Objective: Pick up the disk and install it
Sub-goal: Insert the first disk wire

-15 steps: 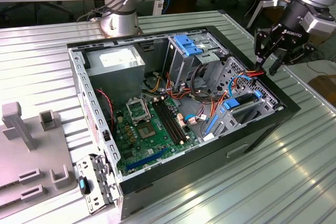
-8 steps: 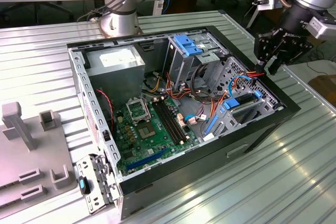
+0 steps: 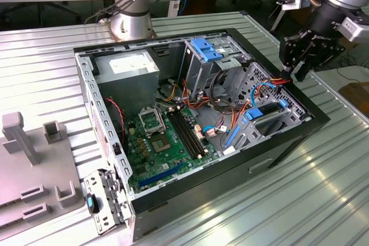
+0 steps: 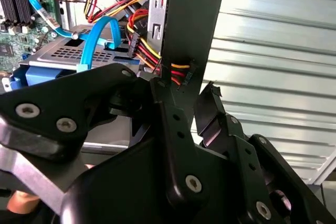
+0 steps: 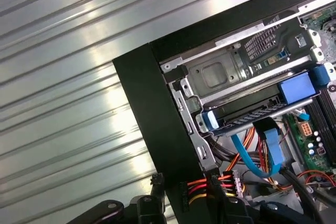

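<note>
End effector [image 3: 298, 73] hung at computer case [image 3: 311, 105] rim, fingers [image 4: 170, 114] spread astride it, holding nothing. Disk [image 3: 270, 117] lay in its bay just inside, apparently seated. Judgement: red-yellow cables [image 5: 202, 184] crowded the fingers; any motion wanted to be slow, straight, snag-free.

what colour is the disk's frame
Bright blue, edging the flat grey metal disk; exterior view.
</note>
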Controlling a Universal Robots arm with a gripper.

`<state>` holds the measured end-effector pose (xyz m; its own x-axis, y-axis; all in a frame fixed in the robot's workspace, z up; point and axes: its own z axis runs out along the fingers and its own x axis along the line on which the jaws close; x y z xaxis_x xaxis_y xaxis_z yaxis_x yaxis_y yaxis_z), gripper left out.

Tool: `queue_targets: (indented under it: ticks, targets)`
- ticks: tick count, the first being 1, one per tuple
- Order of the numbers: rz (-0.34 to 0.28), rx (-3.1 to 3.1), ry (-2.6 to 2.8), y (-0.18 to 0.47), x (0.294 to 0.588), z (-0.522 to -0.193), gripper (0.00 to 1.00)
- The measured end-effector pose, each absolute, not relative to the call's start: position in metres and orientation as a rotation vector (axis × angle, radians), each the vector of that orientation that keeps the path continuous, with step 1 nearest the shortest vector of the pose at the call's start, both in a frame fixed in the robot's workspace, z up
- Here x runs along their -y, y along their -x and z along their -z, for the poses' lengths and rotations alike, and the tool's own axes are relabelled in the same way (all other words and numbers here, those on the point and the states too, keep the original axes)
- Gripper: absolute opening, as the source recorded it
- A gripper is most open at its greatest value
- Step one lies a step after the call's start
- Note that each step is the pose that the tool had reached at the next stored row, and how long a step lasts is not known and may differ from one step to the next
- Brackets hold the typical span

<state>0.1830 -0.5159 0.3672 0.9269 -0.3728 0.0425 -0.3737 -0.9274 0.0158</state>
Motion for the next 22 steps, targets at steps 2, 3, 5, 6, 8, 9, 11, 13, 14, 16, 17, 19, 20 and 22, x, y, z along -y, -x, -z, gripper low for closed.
queue_targets:
  ticks: [2,3,5,6,8,9,11,13,14,16,17,19,20,22]
  targets:
    - [-0.093,0.590,-3.064,-0.1830,0.5159,-0.3667,0.45]
    - [-0.109,0.589,-3.066,-0.1830,0.5159,-0.3667,0.45]
    - [-0.120,0.582,-3.069,-0.1809,0.5169,-0.3666,0.45]
    - [-0.121,0.578,-3.071,-0.1784,0.5169,-0.3664,0.45]
    - [-0.121,0.577,-3.072,-0.1779,0.5170,-0.3660,0.45]
    - [-0.121,0.576,-3.072,-0.1779,0.5169,-0.3659,0.43]
    - [-0.121,0.574,-3.073,-0.1779,0.5169,-0.3657,0.36]
    - [-0.121,0.575,-3.073,-0.1779,0.5154,-0.3656,0.36]
    - [-0.121,0.574,-3.073,-0.1780,0.5139,-0.3655,0.36]
    - [-0.121,0.572,-3.074,-0.1791,0.5134,-0.3653,0.36]
    - [-0.121,0.571,-3.075,-0.1798,0.5134,-0.3646,0.36]
    - [-0.120,0.573,-3.080,-0.1799,0.5135,-0.3631,0.35]
    - [-0.119,0.573,-3.083,-0.1799,0.5136,-0.3627,0.28]
    - [-0.119,0.572,-3.084,-0.1799,0.5137,-0.3627,0.18]
